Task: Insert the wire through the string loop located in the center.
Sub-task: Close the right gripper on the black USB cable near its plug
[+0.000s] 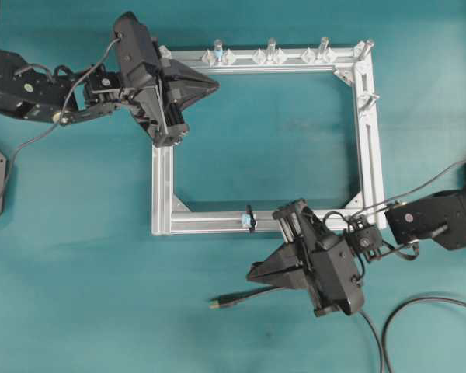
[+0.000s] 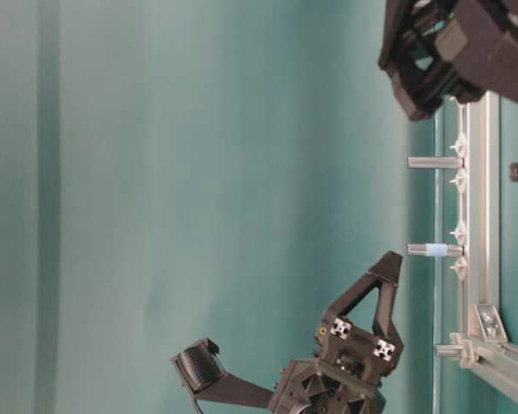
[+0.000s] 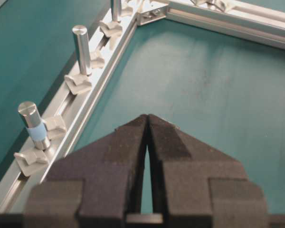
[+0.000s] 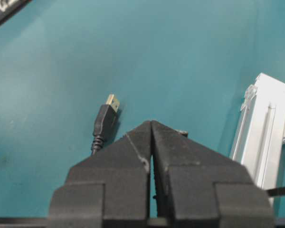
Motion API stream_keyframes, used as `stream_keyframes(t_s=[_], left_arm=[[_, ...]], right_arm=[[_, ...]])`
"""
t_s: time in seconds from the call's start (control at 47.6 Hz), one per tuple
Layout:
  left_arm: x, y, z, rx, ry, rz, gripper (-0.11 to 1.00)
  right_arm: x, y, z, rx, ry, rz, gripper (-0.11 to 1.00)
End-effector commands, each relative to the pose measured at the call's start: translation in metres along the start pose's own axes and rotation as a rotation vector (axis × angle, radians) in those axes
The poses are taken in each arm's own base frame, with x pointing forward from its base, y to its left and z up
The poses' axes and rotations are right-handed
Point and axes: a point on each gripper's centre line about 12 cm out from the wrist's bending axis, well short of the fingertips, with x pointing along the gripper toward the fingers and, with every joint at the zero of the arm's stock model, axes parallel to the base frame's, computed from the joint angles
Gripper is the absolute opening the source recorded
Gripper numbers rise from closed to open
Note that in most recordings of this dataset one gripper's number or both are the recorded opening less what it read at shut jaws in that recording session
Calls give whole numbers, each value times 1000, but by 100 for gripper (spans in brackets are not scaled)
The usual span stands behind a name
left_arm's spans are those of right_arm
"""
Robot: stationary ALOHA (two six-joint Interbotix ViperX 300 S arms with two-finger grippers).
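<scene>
From overhead, the wire (image 1: 234,298) lies on the teal tabletop (image 1: 101,311), beside the right gripper (image 1: 252,273); the string loop (image 1: 250,219) stands on the frame's (image 1: 370,148) near bar. In the wrist views, both the left gripper (image 3: 147,116) and the right one have jaws pressed together, holding nothing.
</scene>
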Motion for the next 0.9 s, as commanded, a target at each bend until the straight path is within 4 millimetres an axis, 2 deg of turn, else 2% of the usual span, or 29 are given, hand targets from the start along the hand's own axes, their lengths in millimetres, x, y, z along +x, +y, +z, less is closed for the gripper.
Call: stream_keyframes(t_s=[0.0, 0.063, 0.105, 0.231, 0.273, 0.589, 0.883], left_arm=[[-3, 1, 11, 8, -35, 1, 0], [-4, 1, 11, 8, -34, 1, 0], [-4, 1, 10, 9, -32, 1, 0], [-4, 1, 10, 8, -32, 1, 0], [-4, 1, 11, 8, -34, 1, 0], [-10, 1, 7, 10, -26, 2, 0], [-11, 2, 4, 8, -17, 2, 0]], right_arm=[[3, 0, 13, -2, -35, 0, 0], [3, 0, 13, -2, -37, 0, 1], [3, 0, 14, 0, -37, 0, 6], [4, 0, 14, 6, -35, 0, 39], [4, 0, 14, 10, -37, 0, 43], [4, 6, 14, 17, -33, 15, 42], [10, 12, 1, 66, 3, 30, 42]])
